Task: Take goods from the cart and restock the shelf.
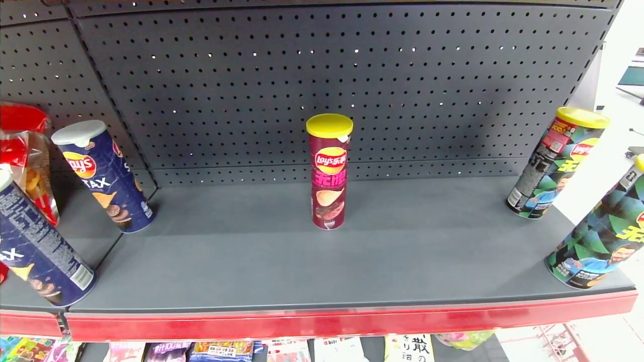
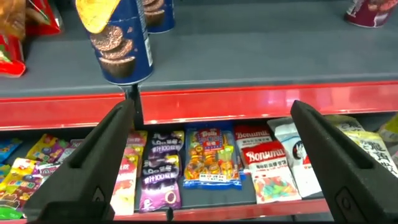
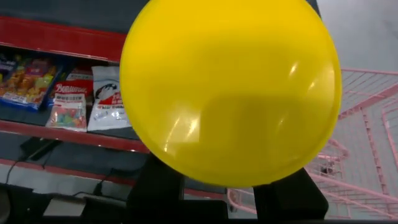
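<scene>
Clamping a yellow-lidded can (image 3: 230,87) between its dark fingers (image 3: 163,190), the right tool (image 3: 227,196) holds the can from two sides just under the lid (the broad lid hides the fingertips and the can's body). Past that can, a pink wire cart (image 3: 367,143) stands on one side, and a low shelf row of white and coloured packets (image 3: 102,99) lies on the other. The left tool (image 2: 211,107) holds nothing. Its two black fingers (image 2: 93,162) are spread wide apart in front of the red front edge (image 2: 249,99) of the shelf (image 1: 402,251). Below that edge, candy bags (image 2: 208,155) lie side by side on the lower level. Above it, the front blue can (image 2: 121,43) stands right at the lip. On the grey shelf board, a maroon can (image 1: 328,173) with a yellow lid stands upright in the middle, well apart from everything else. At the left end, the rear blue can (image 1: 103,176) with a pale lid stands behind the front one, and a red snack bag (image 1: 25,151) is just beside them at the far edge. At the right end stand two green-and-black cans with yellow lids, the back one (image 1: 553,163) near the pegboard wall (image 1: 352,75) and the front one (image 1: 598,236) at the shelf's front corner.
</scene>
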Tool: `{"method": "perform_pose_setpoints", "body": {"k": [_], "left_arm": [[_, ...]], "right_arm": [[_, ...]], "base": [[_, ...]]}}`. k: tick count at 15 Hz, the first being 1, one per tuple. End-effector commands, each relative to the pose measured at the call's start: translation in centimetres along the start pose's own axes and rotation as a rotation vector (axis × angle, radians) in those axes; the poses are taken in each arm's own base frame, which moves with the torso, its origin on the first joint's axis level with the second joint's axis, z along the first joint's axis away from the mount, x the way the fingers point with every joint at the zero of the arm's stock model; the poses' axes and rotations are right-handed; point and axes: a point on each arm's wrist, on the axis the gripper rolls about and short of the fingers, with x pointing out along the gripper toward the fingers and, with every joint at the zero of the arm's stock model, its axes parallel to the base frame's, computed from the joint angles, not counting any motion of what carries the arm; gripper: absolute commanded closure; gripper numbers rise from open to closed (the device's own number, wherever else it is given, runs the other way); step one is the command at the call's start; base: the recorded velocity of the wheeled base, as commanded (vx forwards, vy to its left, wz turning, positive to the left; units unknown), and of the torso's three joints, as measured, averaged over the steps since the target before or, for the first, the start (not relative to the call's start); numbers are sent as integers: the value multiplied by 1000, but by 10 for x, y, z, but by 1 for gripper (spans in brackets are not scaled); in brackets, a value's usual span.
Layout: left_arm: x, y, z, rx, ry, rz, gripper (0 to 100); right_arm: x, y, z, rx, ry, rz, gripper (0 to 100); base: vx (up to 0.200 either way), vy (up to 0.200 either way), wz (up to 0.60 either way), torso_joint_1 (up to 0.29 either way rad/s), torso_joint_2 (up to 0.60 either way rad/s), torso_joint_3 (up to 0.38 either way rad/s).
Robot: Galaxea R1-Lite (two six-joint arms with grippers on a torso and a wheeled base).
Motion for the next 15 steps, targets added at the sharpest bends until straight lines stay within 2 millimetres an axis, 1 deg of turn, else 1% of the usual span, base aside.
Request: {"method": "perform_pose_setpoints", "body": {"k": [1,2,4,6,10,11,12,13,14,15], "left_arm": [[1,0,0,4,8,-6,0],[1,0,0,5,8,-7,0],[1,0,0,5,6,-7,0],[1,0,0,-6,13,-9,0],[2,0,1,-15,22,-10,0],[0,0,7,-22,-6,-19,0],[10,0,85,-131,-30,-32,0],[42,2,163,-311,-55,-23,0],[62,2,215,-373,-119,-64,0],[75,1,220,-360,-90,-107,0]], "right_arm": [[0,0,2,12,-2,42,100],[5,1,6,20,31,96,100],[12,1,7,49,84,105,100],[13,2,1,48,96,106,100],[12,2,0,46,86,98,100],[12,2,0,46,86,96,100],[12,2,-1,46,88,93,100],[13,2,-2,47,92,92,100],[12,2,-5,43,85,92,100],[11,3,-7,43,79,91,100]], "base": [[0,0,0,0,0,0],[0,0,0,0,0,0],[0,0,0,0,0,0],[0,0,0,0,0,0],[0,0,0,0,0,0],[0,0,0,0,0,0],[0,0,0,0,0,0],[0,0,0,0,0,0],[0,0,0,0,0,0],[0,0,0,0,0,0]]}}
